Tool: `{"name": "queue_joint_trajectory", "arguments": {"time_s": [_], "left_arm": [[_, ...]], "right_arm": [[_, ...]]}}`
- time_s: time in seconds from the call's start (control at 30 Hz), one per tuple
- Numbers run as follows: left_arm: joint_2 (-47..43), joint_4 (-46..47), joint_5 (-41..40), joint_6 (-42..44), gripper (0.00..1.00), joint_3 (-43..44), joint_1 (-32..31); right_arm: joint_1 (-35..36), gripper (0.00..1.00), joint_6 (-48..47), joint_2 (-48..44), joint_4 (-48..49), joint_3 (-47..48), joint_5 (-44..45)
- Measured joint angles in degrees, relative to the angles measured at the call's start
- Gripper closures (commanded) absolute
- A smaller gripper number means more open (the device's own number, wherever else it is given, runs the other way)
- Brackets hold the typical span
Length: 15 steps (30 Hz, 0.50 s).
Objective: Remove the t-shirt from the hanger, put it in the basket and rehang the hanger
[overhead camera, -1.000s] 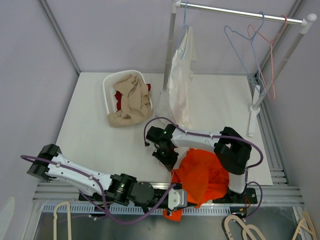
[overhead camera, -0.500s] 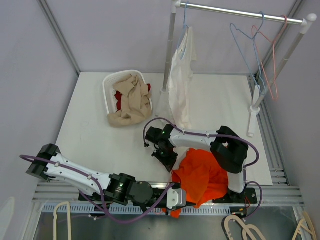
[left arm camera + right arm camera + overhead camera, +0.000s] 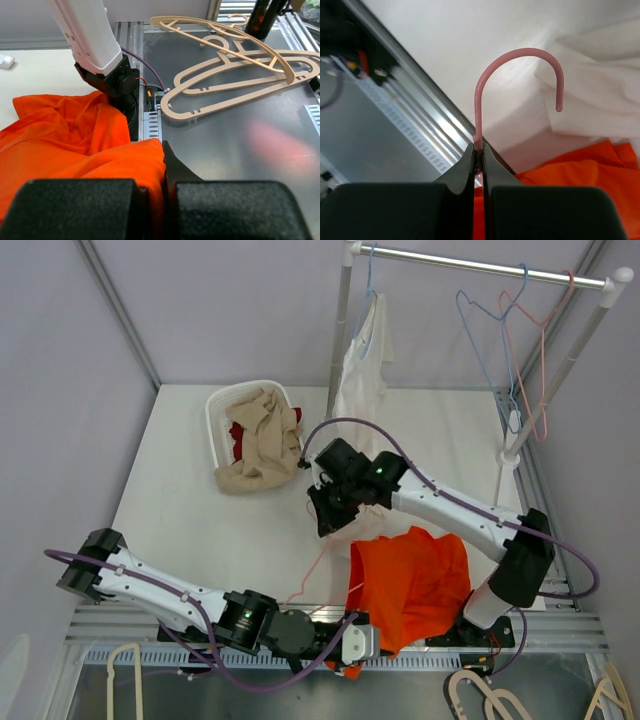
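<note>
The orange t-shirt [image 3: 412, 580] lies bunched on the table's near edge by the right arm's base. My left gripper [image 3: 346, 644] is shut on its near hem, with orange cloth pinched between the jaws in the left wrist view [image 3: 159, 165]. My right gripper [image 3: 331, 512] is raised over the table and shut on the neck of a thin pink wire hanger [image 3: 476, 115]. The hanger's hook curves above the jaws. In the top view the hanger [image 3: 316, 568] trails down to the left of the shirt, and whether part of it is still inside the shirt cannot be told.
A white basket [image 3: 216, 412] of beige and red clothes stands at the back left. A white garment [image 3: 360, 390] hangs on a blue hanger from the rail, with bare blue and pink hangers [image 3: 505, 315] further right. Wooden hangers [image 3: 235, 85] lie on the metal ledge.
My right gripper has risen and moved away from the near edge with the pink hanger. The hanger now shows beside the shirt, which has spread flatter. The left gripper keeps its hold.
</note>
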Motion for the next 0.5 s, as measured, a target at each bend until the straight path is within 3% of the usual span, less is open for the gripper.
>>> {"name": "queue_joint_trajectory", "arguments": {"time_s": [0.23,0.5], "left_arm": [[0.7,-0.2,-4.6,0.2,0.99,-0.2,-0.5],[-5.9,-1.1,-16.5,2.5,0.99,-5.0,-1.9]], "right_arm": [[-7.3,1.00,7.1,-9.5,4.3,1.3,-6.0],[-23.5,1.00,19.0,-18.2,13.4,0.3,-12.6]]}}
